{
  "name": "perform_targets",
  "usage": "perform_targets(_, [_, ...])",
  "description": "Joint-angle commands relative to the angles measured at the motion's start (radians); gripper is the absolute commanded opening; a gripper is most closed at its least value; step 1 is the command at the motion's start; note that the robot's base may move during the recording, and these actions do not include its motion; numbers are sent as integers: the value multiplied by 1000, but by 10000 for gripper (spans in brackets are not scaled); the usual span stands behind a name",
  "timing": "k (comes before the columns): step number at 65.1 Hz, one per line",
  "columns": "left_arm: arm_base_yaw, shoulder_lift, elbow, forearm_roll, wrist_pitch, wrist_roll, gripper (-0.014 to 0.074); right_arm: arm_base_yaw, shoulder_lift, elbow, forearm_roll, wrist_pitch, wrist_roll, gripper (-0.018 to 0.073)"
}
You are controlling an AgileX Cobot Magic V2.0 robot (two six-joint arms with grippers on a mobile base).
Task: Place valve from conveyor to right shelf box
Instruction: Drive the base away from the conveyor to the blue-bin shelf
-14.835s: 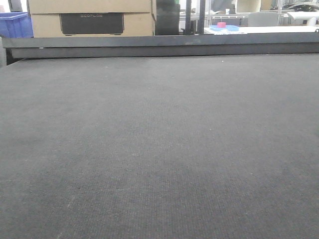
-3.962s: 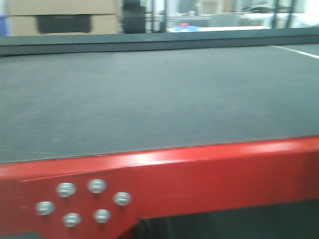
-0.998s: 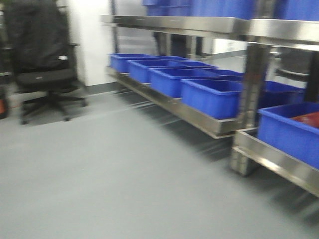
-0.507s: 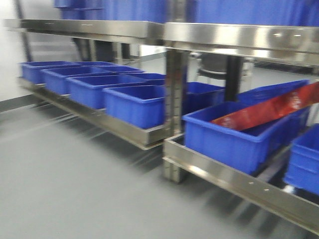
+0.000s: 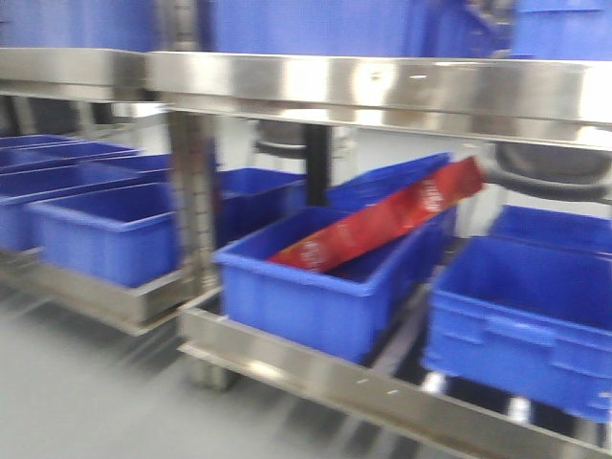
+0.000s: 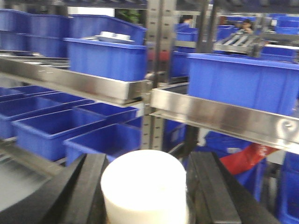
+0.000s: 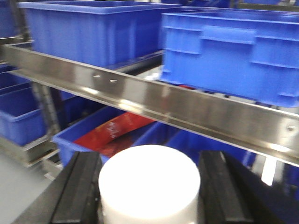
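Note:
In the left wrist view my left gripper [image 6: 147, 158] is shut on a white cylindrical valve [image 6: 145, 191], with its black fingers [image 6: 88, 186] against both sides. In the right wrist view my right gripper [image 7: 149, 156] is shut on a second white cylindrical valve [image 7: 149, 186] in the same way. Both are held in the air in front of a steel shelf [image 5: 382, 86] full of blue boxes. The nearest low box [image 5: 306, 306] holds a long red pack [image 5: 382, 225]. An open blue box [image 5: 526, 335] stands to its right. The conveyor is out of view. No gripper shows in the front view.
Steel shelf rails cross both wrist views [image 6: 219, 116] [image 7: 187, 102], with blue boxes above [image 7: 233, 51] and below. A steel upright [image 5: 191, 191] stands left of the box with the red pack. Grey floor [image 5: 76, 402] lies at the lower left.
The front view has turned from the conveyor belt to the shelf. Over the last second the shelf has slid left and come closer, and the chair has left the view.

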Motion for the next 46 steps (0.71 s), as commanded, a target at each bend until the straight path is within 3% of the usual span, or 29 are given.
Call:
perform_targets(1, [1,-8,-8,-7,-50,-6,-111,-1,-8,-9,-6,-71,-3,-163])
perform_targets(46, [1,-8,-8,-7,-50,-6,-111,-1,-8,-9,-6,-71,-3,-163])
